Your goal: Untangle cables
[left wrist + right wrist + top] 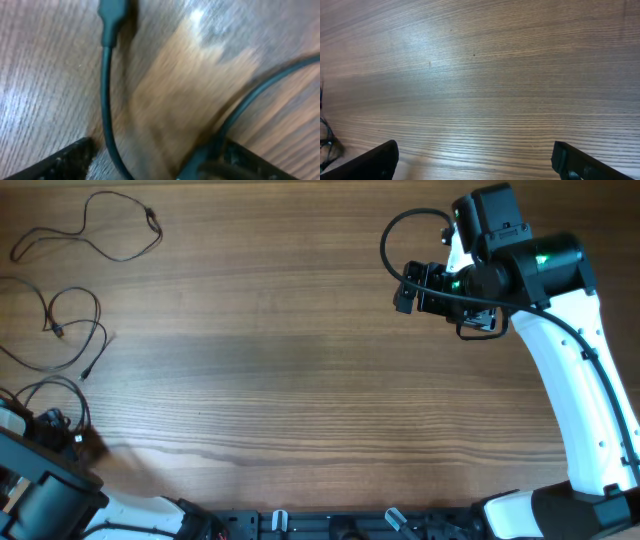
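Note:
Three thin black cables lie apart at the table's left. One loop [110, 225] is at the far corner, a second [70, 320] sits below it, and a third [55, 392] curls at my left gripper [66, 430]. The left wrist view is blurred. In it a cable with a plug end [106, 75] runs down between my left gripper's [157, 167] spread fingers [65, 160], and another strand [260, 92] reaches the right finger. The jaws stand apart, gripping nothing. My right gripper [405, 285] hovers open at the far right, over bare wood [480, 167].
The wooden table [280, 360] stretches between the two arms. The right arm's own thick black cable [395, 230] loops above its wrist. A bit of thin cable [326, 140] shows at the left edge of the right wrist view.

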Controlling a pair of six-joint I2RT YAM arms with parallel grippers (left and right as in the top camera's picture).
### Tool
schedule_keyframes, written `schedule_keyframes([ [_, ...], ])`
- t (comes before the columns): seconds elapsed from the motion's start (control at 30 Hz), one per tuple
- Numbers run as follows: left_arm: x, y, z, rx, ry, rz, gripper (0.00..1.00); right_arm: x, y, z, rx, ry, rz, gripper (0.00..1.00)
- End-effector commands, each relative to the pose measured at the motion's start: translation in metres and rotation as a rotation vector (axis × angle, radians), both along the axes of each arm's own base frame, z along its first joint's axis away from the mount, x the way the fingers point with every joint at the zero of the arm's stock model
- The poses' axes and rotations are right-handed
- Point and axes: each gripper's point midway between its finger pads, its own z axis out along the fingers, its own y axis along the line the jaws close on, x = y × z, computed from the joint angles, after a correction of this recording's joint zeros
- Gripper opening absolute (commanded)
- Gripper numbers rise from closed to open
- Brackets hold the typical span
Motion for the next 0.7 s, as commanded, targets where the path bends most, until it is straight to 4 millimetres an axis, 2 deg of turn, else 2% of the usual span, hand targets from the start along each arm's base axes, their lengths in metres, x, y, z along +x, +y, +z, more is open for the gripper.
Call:
schedule_keyframes([
  [0.0, -0.011, 0.002, -0.011, 0.023, 0.056, 0.023, 0.49, 0.000, 0.003, -0.004, 0.001, 0.010, 0.020, 1.00],
  [0.03, -0.011, 0.007, -0.011, 0.043, 0.057, 0.025, 0.43, 0.000, 0.003, -0.004, 0.000, 0.012, 0.020, 1.00],
  [0.1, -0.010, 0.014, -0.009, 0.076, 0.062, 0.017, 0.22, 0.000, 0.003, -0.004, 0.000, 0.014, 0.020, 1.00],
  [0.17, -0.003, 0.030, -0.006, 0.137, 0.058, -0.094, 0.20, -0.001, 0.003, -0.005, -0.001, 0.016, 0.021, 1.00],
  [0.3, -0.006, 0.052, 0.002, 0.225, 0.133, -0.225, 0.50, -0.001, 0.003, -0.005, -0.001, 0.016, 0.021, 1.00],
  [0.37, -0.005, 0.059, 0.008, 0.249, 0.144, -0.221, 0.65, -0.001, 0.002, -0.005, -0.001, 0.018, 0.021, 1.00],
  [0.4, -0.001, 0.062, 0.012, 0.255, 0.130, -0.222, 0.77, -0.002, 0.002, -0.005, -0.003, 0.022, 0.021, 1.00],
  [0.47, 0.008, 0.068, 0.024, 0.259, 0.100, -0.226, 0.86, -0.003, 0.002, -0.005, -0.003, 0.023, 0.020, 1.00],
  [0.57, 0.039, 0.074, 0.048, 0.261, -0.052, -0.253, 0.98, -0.003, 0.002, -0.005, -0.003, 0.023, 0.020, 1.00],
  [0.67, 0.082, 0.071, 0.088, 0.267, -0.290, -0.307, 1.00, -0.003, 0.002, -0.005, -0.003, 0.025, 0.020, 1.00],
])
